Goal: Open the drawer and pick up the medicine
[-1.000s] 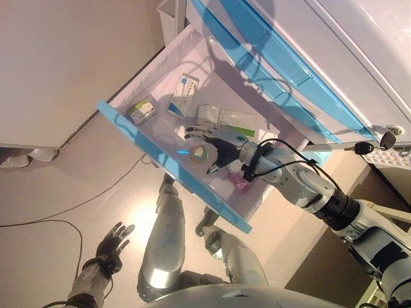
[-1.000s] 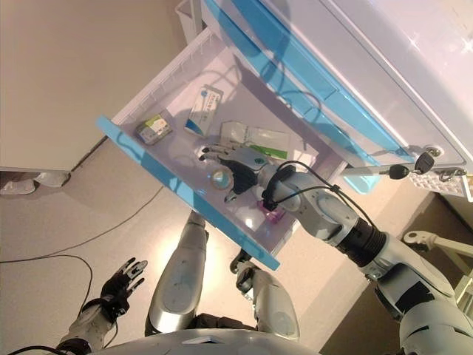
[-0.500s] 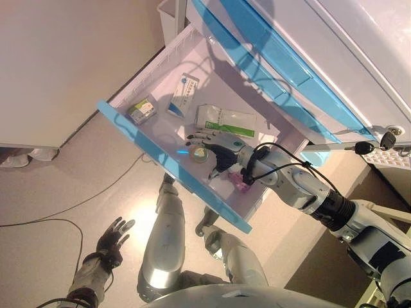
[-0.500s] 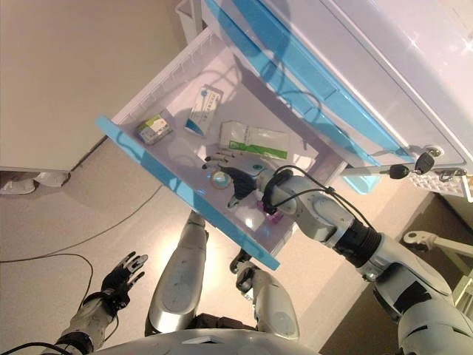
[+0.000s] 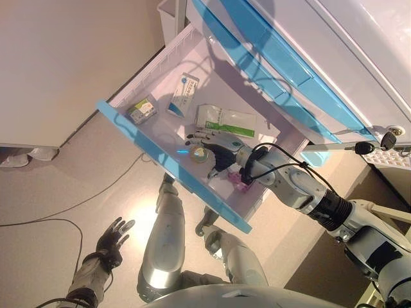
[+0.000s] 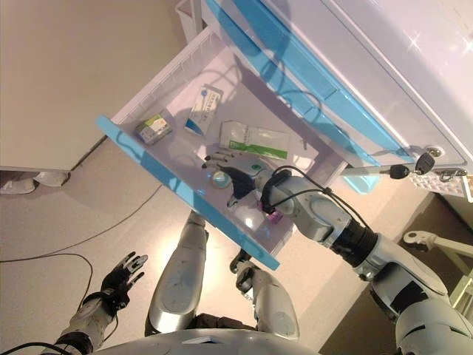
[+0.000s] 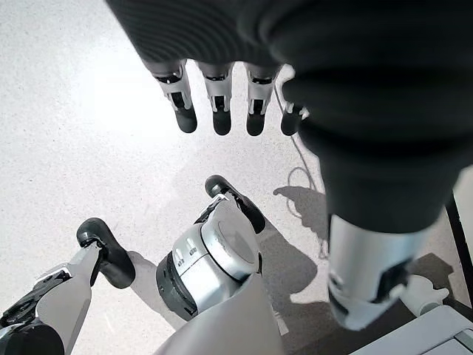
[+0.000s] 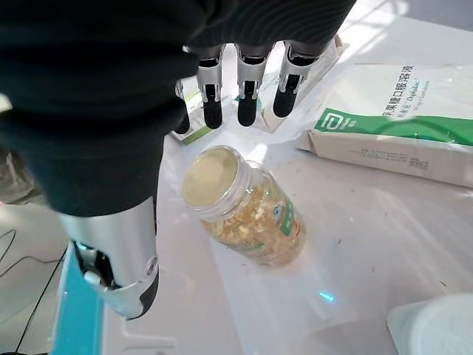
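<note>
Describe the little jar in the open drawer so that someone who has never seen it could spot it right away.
Look into the open drawer with the blue front. Just under the right robot hand stands a small clear jar, full of yellowish bits; its neighbours are flat boxes and a few other things, one of them pink.

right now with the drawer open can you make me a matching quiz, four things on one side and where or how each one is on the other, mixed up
Things:
1. jar
2. right hand
3. left hand
4. white and green box

Places or states:
A. open, low above the floor
B. standing upright under open fingers
C. flat in the drawer, beyond the jar
D. open, over the jar, not gripping it

Pairs: 1-B, 2-D, 3-A, 4-C
</note>
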Robot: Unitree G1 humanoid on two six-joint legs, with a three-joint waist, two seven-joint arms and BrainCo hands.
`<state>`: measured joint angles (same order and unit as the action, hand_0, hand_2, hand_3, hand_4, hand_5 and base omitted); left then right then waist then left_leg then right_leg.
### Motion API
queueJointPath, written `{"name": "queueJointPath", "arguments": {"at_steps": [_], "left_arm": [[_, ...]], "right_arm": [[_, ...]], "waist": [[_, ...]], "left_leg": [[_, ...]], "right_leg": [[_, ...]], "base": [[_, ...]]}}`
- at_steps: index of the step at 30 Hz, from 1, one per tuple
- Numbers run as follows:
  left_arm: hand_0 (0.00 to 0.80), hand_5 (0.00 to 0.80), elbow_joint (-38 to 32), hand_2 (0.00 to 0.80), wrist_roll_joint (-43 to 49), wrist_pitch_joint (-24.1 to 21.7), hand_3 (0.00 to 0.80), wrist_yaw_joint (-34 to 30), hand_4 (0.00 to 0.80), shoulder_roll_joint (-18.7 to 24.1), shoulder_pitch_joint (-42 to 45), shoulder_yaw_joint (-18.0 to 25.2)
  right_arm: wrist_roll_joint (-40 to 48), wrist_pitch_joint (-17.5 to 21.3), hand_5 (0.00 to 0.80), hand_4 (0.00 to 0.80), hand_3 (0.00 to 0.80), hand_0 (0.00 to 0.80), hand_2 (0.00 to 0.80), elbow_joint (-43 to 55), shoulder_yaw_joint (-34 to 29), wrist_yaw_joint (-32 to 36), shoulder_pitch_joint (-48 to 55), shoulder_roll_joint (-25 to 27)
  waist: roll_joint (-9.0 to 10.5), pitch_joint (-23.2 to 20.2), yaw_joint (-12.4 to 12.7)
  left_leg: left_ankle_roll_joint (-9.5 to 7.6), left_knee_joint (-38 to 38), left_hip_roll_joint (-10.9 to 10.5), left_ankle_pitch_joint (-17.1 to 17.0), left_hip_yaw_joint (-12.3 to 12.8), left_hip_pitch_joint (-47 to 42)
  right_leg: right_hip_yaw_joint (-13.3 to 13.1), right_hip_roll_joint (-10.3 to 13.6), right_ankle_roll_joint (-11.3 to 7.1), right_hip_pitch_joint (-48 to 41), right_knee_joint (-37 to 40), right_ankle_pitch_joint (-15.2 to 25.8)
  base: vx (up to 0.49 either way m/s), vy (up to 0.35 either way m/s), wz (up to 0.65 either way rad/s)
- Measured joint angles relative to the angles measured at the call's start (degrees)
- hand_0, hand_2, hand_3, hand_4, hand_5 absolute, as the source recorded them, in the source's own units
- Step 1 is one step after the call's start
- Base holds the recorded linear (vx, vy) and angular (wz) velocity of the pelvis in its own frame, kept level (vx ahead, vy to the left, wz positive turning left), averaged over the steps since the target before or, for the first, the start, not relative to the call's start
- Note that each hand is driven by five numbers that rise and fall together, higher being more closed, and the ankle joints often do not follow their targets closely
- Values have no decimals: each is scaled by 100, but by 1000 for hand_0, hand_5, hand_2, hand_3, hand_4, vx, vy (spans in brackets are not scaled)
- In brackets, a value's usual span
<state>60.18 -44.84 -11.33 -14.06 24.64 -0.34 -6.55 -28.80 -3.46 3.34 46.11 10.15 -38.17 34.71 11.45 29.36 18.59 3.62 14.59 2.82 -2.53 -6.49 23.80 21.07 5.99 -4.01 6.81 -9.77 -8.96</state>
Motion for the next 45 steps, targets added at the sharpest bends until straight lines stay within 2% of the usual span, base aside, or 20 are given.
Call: {"name": "queueJointPath", "arguments": {"at_steps": [13, 33, 45], "left_arm": [[0, 0, 0, 0, 0, 1, 0, 16, 0, 0, 0, -43], [0, 0, -25, 0, 0, 6, 0, 18, 0, 2, -3, -47], [0, 0, -25, 0, 0, 6, 0, 18, 0, 1, -4, -50]], "right_arm": [[-226, -2, 0, 0, 0, 0, 0, -237, 1, -35, -2, -44], [-343, -15, 0, 0, 0, 0, 0, -875, 213, -226, -63, -478], [-448, -18, 0, 0, 0, 0, 0, -1061, 220, -347, -89, -492]], "waist": [[0, 0, 4], [3, -2, 14], [3, -2, 24]], "left_leg": [[0, 2, -3, 0, -6, 2], [14, 14, -10, -28, -97, 149], [14, 14, -17, -40, -116, 201]], "right_leg": [[0, -1, 0, -1, -2, 0], [-1, -33, 0, 101, -1, 0], [-2, -36, 0, 139, 1, 0]], "base": [[0, 0, 0], [-1, 1, 1], [-1, 2, 1]]}}
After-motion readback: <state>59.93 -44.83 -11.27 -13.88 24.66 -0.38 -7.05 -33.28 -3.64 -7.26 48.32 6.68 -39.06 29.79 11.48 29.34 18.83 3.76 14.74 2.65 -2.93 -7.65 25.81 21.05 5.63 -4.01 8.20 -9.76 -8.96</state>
